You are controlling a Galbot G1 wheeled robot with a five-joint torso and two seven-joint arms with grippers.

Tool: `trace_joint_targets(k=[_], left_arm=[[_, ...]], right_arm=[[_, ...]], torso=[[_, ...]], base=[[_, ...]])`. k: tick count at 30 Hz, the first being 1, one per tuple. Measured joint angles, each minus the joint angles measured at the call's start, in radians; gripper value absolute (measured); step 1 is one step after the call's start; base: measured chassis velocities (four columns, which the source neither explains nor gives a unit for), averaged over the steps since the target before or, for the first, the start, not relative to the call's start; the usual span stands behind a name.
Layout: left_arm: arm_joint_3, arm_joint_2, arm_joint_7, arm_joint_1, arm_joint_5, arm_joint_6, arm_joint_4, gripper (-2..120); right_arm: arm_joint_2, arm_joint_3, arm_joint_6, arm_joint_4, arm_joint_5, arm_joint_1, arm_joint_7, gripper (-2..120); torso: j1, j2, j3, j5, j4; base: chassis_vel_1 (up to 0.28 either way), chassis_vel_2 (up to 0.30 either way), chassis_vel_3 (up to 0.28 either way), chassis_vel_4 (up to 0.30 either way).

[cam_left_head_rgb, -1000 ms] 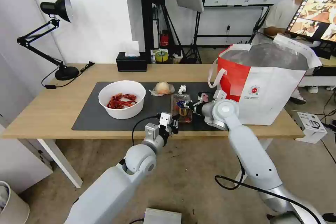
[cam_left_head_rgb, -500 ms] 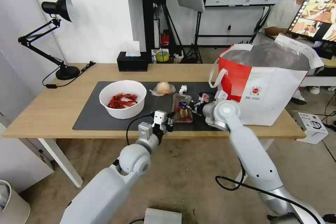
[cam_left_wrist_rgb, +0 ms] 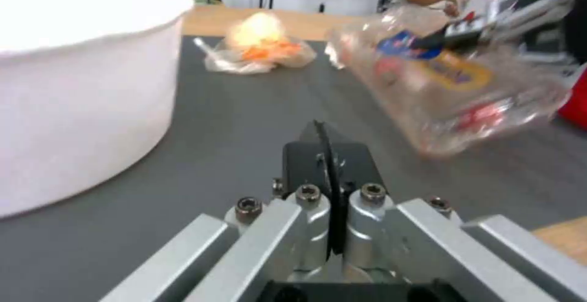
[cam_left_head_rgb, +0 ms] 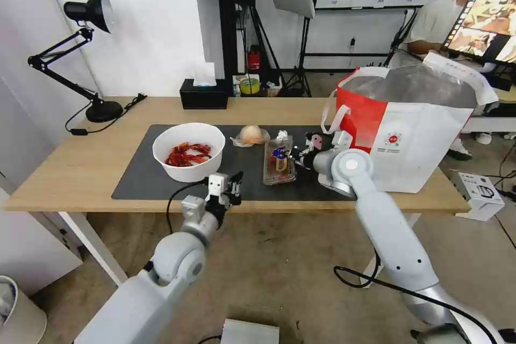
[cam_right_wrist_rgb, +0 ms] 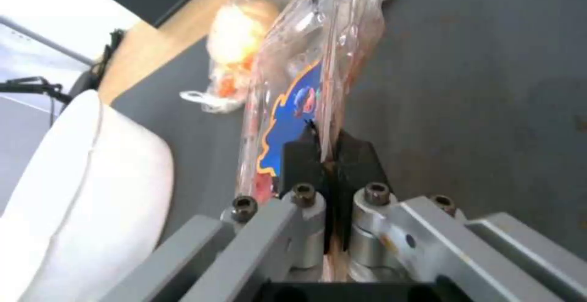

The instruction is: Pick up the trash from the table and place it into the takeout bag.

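**On the dark grey mat: clear tray gripped by right tool, left tool empty**

Beside the takeout bag [cam_left_head_rgb: 414,140], on the dark grey mat [cam_left_head_rgb: 140,180] of the worktop [cam_left_head_rgb: 80,166]: right tool [cam_left_head_rgb: 296,156] clamped on the edge of the clear plastic hinged tray [cam_left_head_rgb: 279,164]. In the right wrist view, black fingers [cam_right_wrist_rgb: 300,160] pressed together with the tray's thin plastic wall [cam_right_wrist_rgb: 293,73] pinched between them. In the left wrist view, tray [cam_left_wrist_rgb: 452,77] tilted, the end nearer the bag raised off the mat [cam_left_wrist_rgb: 245,109]; whether the far end touches the mat cannot be told.

Farther from the bag than the tray, at the worktop's near edge: left tool [cam_left_head_rgb: 232,187], fingers [cam_left_wrist_rgb: 327,155] closed together, nothing between them, apart from the tray.

Also on the mat, listed outward from the bag:
- small white paper wad [cam_left_head_rgb: 281,135], just behind the tray;
- plastic-wrapped beige lump [cam_left_head_rgb: 250,135], next beyond the wad;
- white round bowl [cam_left_head_rgb: 188,151] with red shells [cam_left_head_rgb: 185,155], farthest from the bag, upright.

Behind the mat, near the worktop's back edge: black tissue box [cam_left_head_rgb: 203,98] and a black desk lamp [cam_left_head_rgb: 80,59], well apart from the bag.

Bag standing upright, mouth open, silver lining visible.
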Motion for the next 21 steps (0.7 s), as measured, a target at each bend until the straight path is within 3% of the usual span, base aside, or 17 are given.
trace_joint_targets(k=[6,11,21], left_arm=[[-0.042,-0.012,0.01,0.059,0.022,-0.011,-0.032,2],[-0.078,-0.025,0.015,0.117,0.047,-0.018,-0.068,23],[-0.106,-0.024,0.015,0.146,0.05,-0.019,-0.098,56]], right_arm=[[-0.028,0.01,0.021,0.098,-0.021,-0.004,-0.039,0],[-0.07,0.039,0.056,0.207,-0.029,0.011,-0.054,0],[-0.148,0.108,0.076,0.306,-0.011,0.068,-0.027,0]], torso=[[0.0,0.0,0.0,0.0,-0.0002],[0.0,0.0,0.0,0.0001,-0.0001],[0.0,0.0,0.0,0.0002,-0.0003]], base=[[0.0,0.0,0.0,0.0],[0.0,0.0,0.0,0.0],[0.0,0.0,0.0,0.0]])
